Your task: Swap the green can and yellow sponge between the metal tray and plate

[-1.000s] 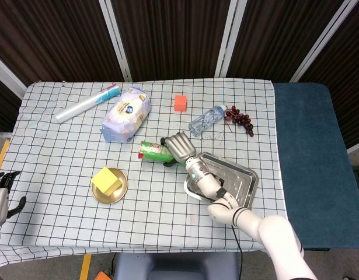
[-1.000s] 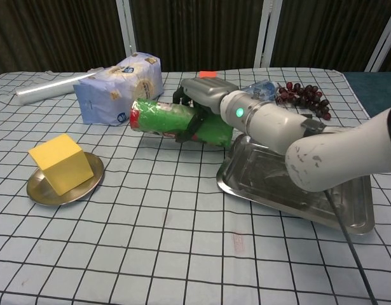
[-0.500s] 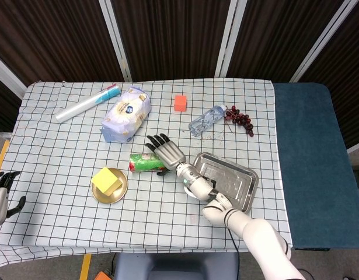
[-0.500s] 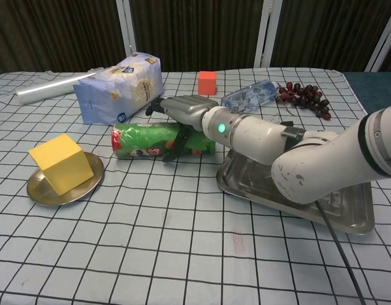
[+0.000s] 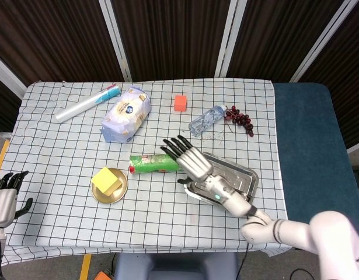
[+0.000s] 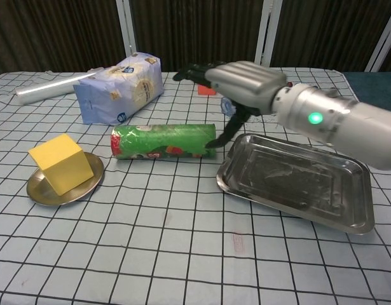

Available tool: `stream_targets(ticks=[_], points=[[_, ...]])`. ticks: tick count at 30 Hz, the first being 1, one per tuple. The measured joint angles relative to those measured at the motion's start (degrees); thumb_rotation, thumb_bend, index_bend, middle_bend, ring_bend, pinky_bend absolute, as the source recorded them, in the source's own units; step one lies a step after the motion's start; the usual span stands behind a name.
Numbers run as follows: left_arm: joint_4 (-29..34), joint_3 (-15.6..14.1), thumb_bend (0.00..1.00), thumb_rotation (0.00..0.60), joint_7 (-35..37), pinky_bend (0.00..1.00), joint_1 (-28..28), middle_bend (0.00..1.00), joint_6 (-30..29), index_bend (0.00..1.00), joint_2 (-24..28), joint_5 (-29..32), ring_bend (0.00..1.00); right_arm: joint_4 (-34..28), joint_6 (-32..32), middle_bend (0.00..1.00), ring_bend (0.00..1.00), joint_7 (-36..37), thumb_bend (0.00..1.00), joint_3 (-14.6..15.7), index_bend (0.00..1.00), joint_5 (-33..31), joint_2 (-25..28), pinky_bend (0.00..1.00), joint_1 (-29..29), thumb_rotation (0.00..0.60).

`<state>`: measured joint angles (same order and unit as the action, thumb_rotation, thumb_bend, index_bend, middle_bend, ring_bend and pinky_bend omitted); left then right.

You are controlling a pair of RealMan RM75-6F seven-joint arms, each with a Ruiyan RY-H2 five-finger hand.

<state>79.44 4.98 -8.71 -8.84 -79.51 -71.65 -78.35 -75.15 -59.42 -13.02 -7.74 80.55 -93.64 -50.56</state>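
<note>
Chest view: right hand (image 6: pixel 246 82) hangs above the metal tray (image 6: pixel 297 184) edge, fingers spread, holding nothing | left hand (image 5: pixel 4 198) off the table's near-left corner, fingers apart | right hand has lifted off the green can (image 6: pixel 163 141) | can lies sideways mid-table between tray and plate (image 6: pixel 61 187); yellow sponge (image 6: pixel 60 163) sits on plate.

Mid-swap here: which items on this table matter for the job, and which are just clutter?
Job: green can, yellow sponge, plate, metal tray, right hand.

Clutter: tissue pack, plastic wrap roll, orange block, water bottle, grapes.
</note>
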Motion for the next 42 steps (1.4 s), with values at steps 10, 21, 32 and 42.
stream_targets(ticks=[10,21,32,42], points=[[2.23,-0.97,0.36,0.6,-3.17,0.27,-2.47,0.19,3.09,0.14,-2.15,-1.46,0.13,-19.47,-22.35,0.0,0.0,-9.07,0.07,13.79,0.0,3.38,22.33,0.0,25.2,0.6],[7.64,0.07,0.36,0.6,-6.58,0.27,-6.01,0.0,9.44,0.0,-2.75,1.8,0.0,-8.31,-47.74,0.0,0.0,-6.98,0.07,11.45,0.0,8.48,18.39,0.0,40.63,0.6],[12.38,1.9,0.32,0.6,-12.32,0.13,-13.06,0.0,18.0,0.0,-4.99,7.8,0.0,0.01,-52.15,0.0,0.0,6.11,0.07,8.24,0.0,13.29,15.85,0.0,44.7,0.6],[10.84,3.35,0.32,0.6,-15.17,0.11,-17.42,0.0,21.72,0.0,-8.45,13.84,0.0,-0.86,-50.18,0.0,0.0,8.36,0.07,7.44,0.0,15.86,17.41,0.0,45.84,0.6]])
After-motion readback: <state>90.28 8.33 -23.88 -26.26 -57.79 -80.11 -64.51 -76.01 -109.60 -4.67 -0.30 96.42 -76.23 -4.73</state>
